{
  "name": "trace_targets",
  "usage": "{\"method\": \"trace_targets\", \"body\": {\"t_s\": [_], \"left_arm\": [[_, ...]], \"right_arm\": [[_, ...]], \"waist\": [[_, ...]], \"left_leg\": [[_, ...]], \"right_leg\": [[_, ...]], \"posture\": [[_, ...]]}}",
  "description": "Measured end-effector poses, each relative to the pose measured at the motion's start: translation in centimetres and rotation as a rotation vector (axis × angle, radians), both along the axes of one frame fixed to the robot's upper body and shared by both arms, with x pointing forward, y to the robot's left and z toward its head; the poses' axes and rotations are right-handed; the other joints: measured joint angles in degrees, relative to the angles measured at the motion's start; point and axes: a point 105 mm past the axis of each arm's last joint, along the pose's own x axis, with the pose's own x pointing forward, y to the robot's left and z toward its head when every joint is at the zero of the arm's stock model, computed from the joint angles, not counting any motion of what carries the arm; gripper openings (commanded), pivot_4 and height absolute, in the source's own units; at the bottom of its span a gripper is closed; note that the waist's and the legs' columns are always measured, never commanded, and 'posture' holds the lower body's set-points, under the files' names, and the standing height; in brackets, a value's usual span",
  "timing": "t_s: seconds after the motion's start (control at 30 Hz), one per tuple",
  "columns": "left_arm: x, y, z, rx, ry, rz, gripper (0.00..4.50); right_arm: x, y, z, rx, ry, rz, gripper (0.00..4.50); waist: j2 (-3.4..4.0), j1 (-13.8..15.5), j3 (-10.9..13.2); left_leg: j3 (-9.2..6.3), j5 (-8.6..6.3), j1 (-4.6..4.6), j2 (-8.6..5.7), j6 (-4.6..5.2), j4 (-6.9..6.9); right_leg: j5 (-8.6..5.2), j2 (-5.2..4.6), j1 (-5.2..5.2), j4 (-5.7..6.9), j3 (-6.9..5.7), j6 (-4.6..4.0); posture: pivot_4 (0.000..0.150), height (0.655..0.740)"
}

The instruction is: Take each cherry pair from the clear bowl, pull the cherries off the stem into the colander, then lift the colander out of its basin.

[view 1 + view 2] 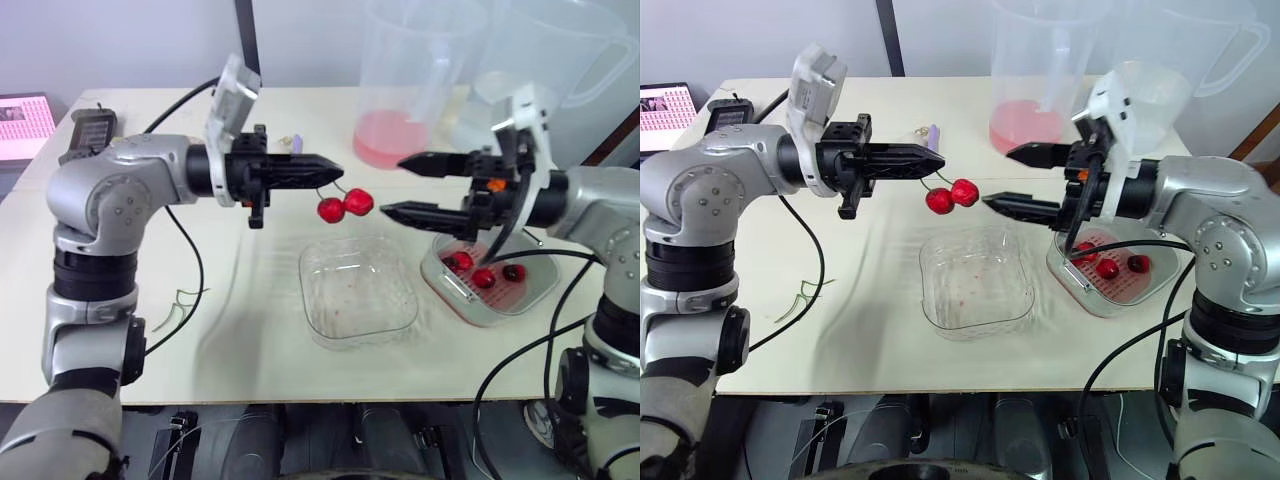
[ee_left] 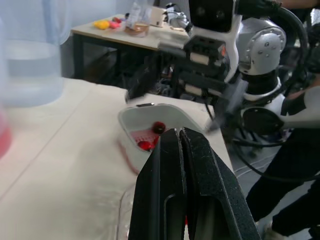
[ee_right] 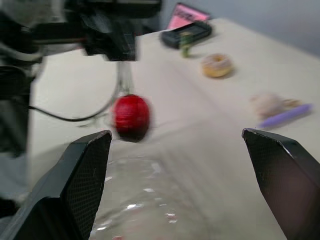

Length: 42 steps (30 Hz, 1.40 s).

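— How is the left gripper (image 1: 336, 171) seen?
— It is seen pressed shut on the stem of the cherry pair (image 1: 343, 208), which is hung just under its tips.
— And the right gripper (image 1: 392, 185)?
— It is spread wide and pointed toward the left one; nothing is held in it. The cherry pair is found just beyond its tips, level with its lower finger, with a small gap left between.
— Where is the clear bowl (image 1: 405, 300) placed?
— It is set on the table below the space between the two grippers, under the hanging pair.
— And the colander (image 1: 468, 303)?
— It is seated in its basin (image 1: 548, 285) beneath the right gripper, and three loose cherries (image 1: 483, 278) are seen lying in it.
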Motion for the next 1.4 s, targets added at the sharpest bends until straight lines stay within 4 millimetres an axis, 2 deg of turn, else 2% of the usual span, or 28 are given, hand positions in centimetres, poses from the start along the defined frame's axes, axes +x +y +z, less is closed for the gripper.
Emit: {"method": "trace_targets", "body": {"t_s": [0.3, 0.4, 0.53, 0.9, 0.93, 1.0, 1.23, 1.4], "left_arm": [[0.0, -0.1, 0.0, -0.003, 0.006, 0.015, 0.00], [-0.3, -0.2, 0.1, -0.003, 0.006, 0.005, 0.00], [-0.4, -0.3, 0.1, -0.008, 0.008, -0.005, 0.00], [-0.4, -0.3, 0.1, -0.010, 0.011, -0.008, 0.00], [-0.4, -0.3, 0.1, -0.010, 0.011, -0.008, 0.00], [-0.4, -0.3, 0.1, -0.010, 0.010, -0.007, 0.00], [-0.4, -0.3, 0.1, -0.014, 0.006, -0.006, 0.00], [-0.4, -0.4, 0.1, -0.016, 0.010, -0.011, 0.00]], "right_arm": [[0.2, 2.4, -0.8, 0.028, 0.044, 0.037, 4.46], [0.4, 2.8, -1.0, 0.044, 0.058, 0.030, 3.54], [0.5, 3.0, -0.4, 0.055, 0.047, 0.027, 1.64], [0.6, 2.8, -0.8, 0.020, 0.044, 0.003, 1.64], [0.6, 2.8, -0.8, 0.022, 0.044, 0.003, 1.14], [0.6, 2.8, -0.8, 0.024, 0.043, 0.001, 0.50], [0.2, 2.8, -0.8, 0.028, 0.051, 0.021, 0.50], [-0.3, 1.8, -1.1, 0.000, 0.060, 0.013, 0.50]], "waist": [[0.00, 0.4, 0.0], [0.00, 0.3, 0.0], [0.00, 0.3, 0.0], [0.00, 0.2, 0.0], [0.00, 0.2, 0.0], [0.00, 0.3, 0.0], [0.00, 0.3, 0.0], [-0.01, 0.4, 0.0]], "left_leg": [[0.01, 0.00, -0.05, -0.01, 0.00, 0.03], [0.00, 0.00, -0.04, -0.01, 0.00, 0.03], [0.00, 0.00, -0.04, -0.01, 0.00, 0.02], [0.00, 0.00, -0.04, -0.01, 0.00, 0.02], [0.00, 0.00, -0.04, -0.01, 0.00, 0.01], [0.00, 0.00, -0.04, -0.01, 0.00, 0.01], [0.00, 0.00, -0.05, -0.01, 0.00, 0.01], [0.00, 0.00, -0.06, -0.01, 0.00, 0.01]], "right_leg": [[0.09, -0.01, 0.00, -0.04, 0.01, 0.17], [0.09, -0.01, 0.00, -0.03, 0.00, 0.17], [0.09, -0.01, 0.00, -0.03, 0.00, 0.17], [0.07, -0.01, 0.00, -0.05, 0.00, 0.15], [0.07, 0.00, 0.00, -0.05, 0.00, 0.15], [0.07, -0.01, 0.00, -0.05, 0.00, 0.15], [0.06, -0.01, 0.00, -0.06, 0.00, 0.13], [-0.02, -0.01, 0.00, -0.12, 0.00, -0.01]], "posture": [[0.150, 0.7400], [0.150, 0.7400], [0.150, 0.7400], [0.150, 0.7400], [0.150, 0.7400], [0.150, 0.7400], [0.150, 0.7400], [0.150, 0.7400]]}}
